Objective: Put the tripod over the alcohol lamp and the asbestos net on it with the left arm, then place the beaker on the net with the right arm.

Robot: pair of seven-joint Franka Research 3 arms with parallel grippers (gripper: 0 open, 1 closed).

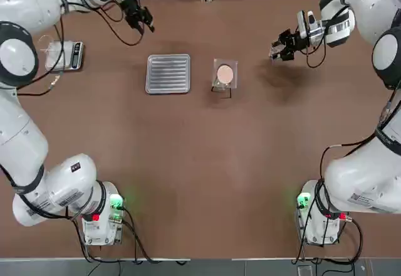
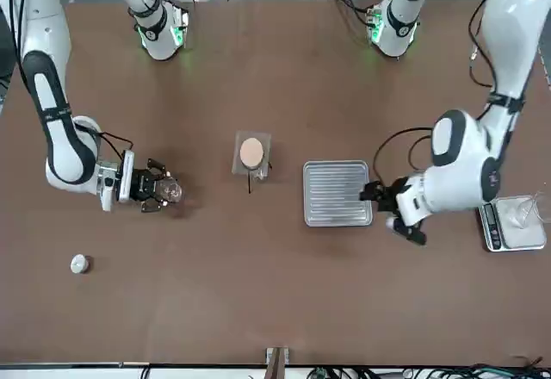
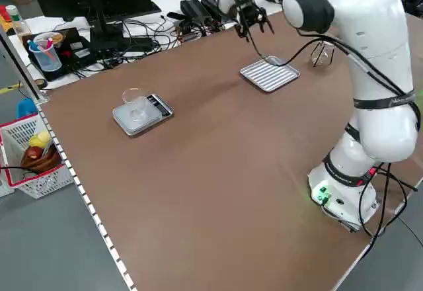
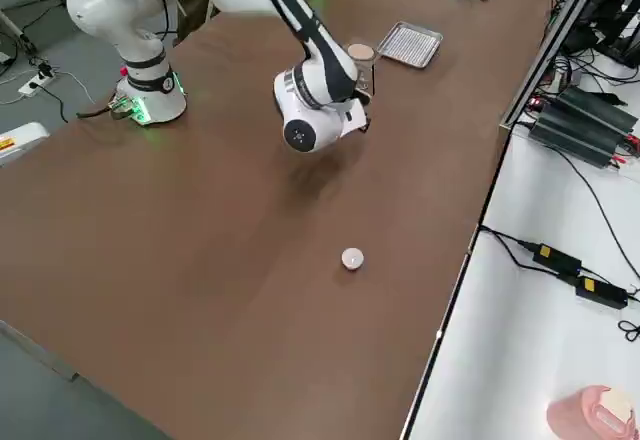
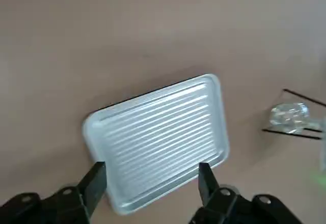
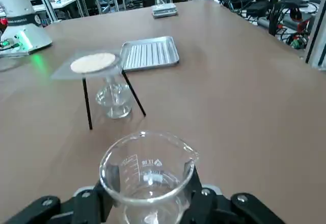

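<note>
Two end effectors hang over the tabletop (image 1: 200,163), well apart. The right end effector (image 1: 280,46) is closed on the beaker (image 6: 147,175), its fingers (image 6: 196,196) pressing the glass on both sides, and carries it upright in the air to the robot's right of the stand. The tripod (image 6: 85,102) stands near the tabletop's middle with its black legs straddling the lamp (image 6: 114,98), which sits on the tabletop between them. The net (image 1: 225,74) lies flat on the tripod's ring, its tan disc up, and nothing rests on it. Just beside the stand, on the robot's left, lies a ribbed silver tray (image 1: 168,73), apart from the legs. The left end effector (image 1: 140,19) hovers beyond the tray's far left corner, fingers (image 5: 94,183) spread wide and holding nothing. A scale (image 1: 67,55) with a clear cup on it sits at the tabletop's left edge. A small white capped bottle (image 2: 79,264) stands alone at the far right side.
</note>
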